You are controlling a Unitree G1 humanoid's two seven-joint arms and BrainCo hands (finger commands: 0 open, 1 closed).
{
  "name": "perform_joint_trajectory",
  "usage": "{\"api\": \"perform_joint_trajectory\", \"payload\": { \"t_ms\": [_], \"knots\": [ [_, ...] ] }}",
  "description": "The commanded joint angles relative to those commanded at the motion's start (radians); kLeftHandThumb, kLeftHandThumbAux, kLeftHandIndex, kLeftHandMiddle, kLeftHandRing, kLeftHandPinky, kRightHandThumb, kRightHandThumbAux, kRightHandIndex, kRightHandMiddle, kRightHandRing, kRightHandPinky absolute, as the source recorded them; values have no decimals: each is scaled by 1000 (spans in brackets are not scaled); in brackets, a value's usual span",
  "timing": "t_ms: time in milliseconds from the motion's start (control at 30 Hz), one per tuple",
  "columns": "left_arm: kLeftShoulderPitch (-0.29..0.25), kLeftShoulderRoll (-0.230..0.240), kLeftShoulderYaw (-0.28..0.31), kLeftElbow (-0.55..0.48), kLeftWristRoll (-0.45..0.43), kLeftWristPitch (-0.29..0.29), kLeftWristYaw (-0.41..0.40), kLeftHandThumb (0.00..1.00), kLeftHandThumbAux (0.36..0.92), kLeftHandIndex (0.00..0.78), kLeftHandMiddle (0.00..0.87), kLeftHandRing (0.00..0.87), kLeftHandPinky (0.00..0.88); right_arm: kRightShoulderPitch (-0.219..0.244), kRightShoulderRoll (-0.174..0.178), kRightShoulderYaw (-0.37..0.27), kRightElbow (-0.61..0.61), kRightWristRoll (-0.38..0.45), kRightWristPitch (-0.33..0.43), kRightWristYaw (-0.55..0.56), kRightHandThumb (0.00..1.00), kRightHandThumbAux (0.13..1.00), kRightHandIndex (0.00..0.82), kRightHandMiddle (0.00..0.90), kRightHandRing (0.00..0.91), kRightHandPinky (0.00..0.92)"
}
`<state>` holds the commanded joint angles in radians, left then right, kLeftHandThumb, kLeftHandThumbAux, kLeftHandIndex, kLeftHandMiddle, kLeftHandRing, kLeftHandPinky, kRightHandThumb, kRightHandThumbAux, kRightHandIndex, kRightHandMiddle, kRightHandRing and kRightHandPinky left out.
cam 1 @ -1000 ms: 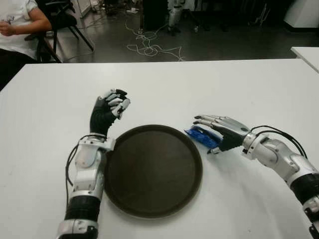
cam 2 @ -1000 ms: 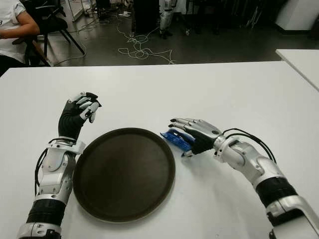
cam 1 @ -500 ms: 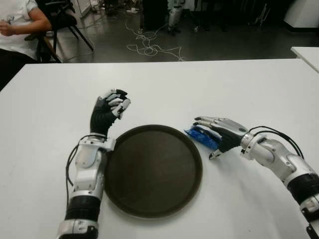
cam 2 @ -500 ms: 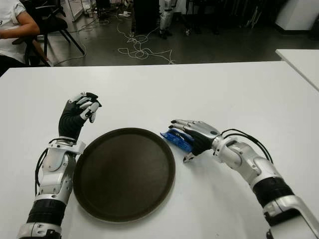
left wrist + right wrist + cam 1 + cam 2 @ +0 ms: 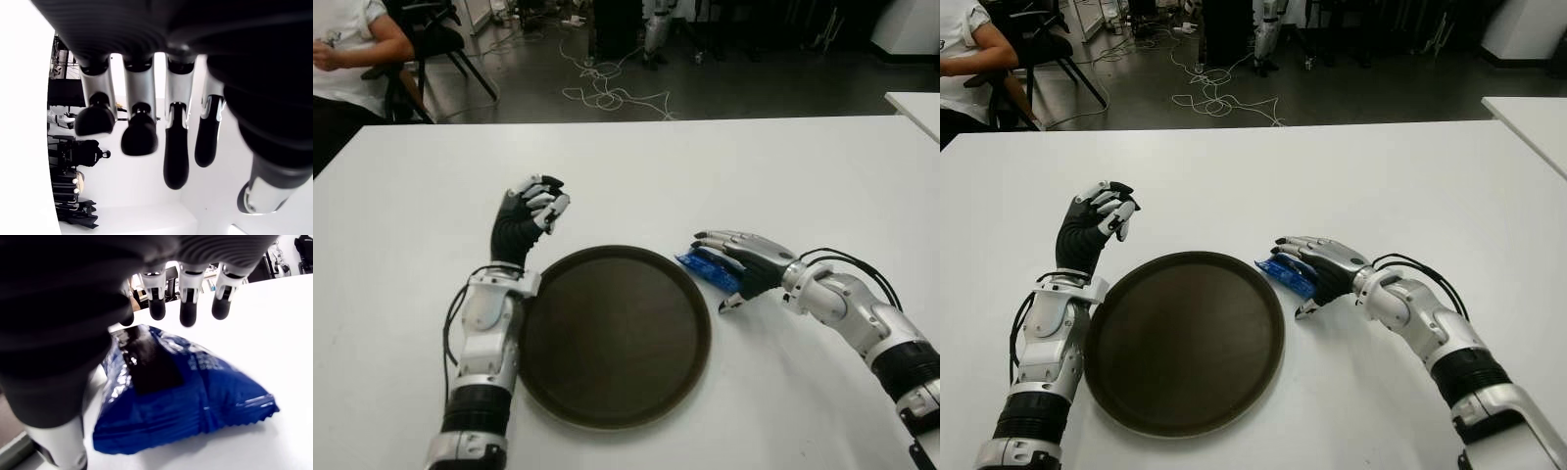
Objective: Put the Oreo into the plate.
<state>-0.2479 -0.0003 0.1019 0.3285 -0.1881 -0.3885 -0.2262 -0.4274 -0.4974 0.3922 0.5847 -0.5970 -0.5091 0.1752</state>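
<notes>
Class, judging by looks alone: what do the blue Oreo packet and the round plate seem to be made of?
Oreo packet: likely thin plastic film, glossy; it crinkles, glints and has a serrated sealed edge. Plate: dark brown, matte with faint sheen, raised rim; probably plastic, though the look leaves it open.

Probably a lab: floor cables (image 5: 607, 96).
</notes>
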Motion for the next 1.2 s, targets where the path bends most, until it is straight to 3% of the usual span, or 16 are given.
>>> {"api": "perform_joint_trajectory", "payload": {
  "t_ms": [267, 700, 1200],
  "knots": [
    [2, -1, -1, -9, -2, 12, 3, 857, 656, 425, 559, 785, 810, 4, 5, -2, -3, 7, 5, 14, 0, 715, 0, 8, 120, 212],
    [4, -5, -3, -11, 2, 10, 4, 857, 658, 420, 549, 785, 814, -3, 11, 14, 28, -9, -1, 12, 0, 621, 0, 18, 84, 152],
    [9, -5, -5, -20, 6, 8, 4, 857, 657, 423, 552, 784, 808, 11, 13, 11, 16, -8, 10, 5, 0, 633, 0, 25, 83, 143]
  ]
}}
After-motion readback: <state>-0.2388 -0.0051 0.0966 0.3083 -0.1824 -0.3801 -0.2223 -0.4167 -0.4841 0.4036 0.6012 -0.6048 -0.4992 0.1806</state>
